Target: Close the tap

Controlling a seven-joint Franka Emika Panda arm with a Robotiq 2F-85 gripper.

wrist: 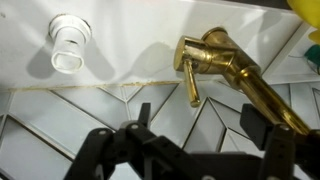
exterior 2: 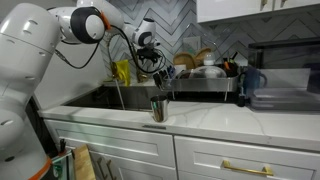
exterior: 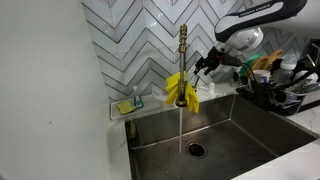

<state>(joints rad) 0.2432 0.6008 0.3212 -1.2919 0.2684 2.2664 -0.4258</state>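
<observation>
The tap (exterior: 182,60) is a tall slim brass faucet with a pair of yellow rubber gloves draped over its lower part. Water runs from it into the sink (exterior: 240,130). It also shows in an exterior view (exterior 2: 118,85). My gripper (exterior: 205,64) hangs to the right of the tap, at the height of its side lever, apart from it. In the wrist view the brass lever (wrist: 188,80) lies just beyond my open, empty fingers (wrist: 200,120), with the tap's body (wrist: 245,75) beside it.
A dish rack (exterior: 285,85) with bowls and pans stands beside the sink. A sponge holder (exterior: 128,104) sits at the sink's back corner. A metal cup (exterior 2: 158,108) stands on the counter's front. A white round fitting (wrist: 68,40) is on the countertop.
</observation>
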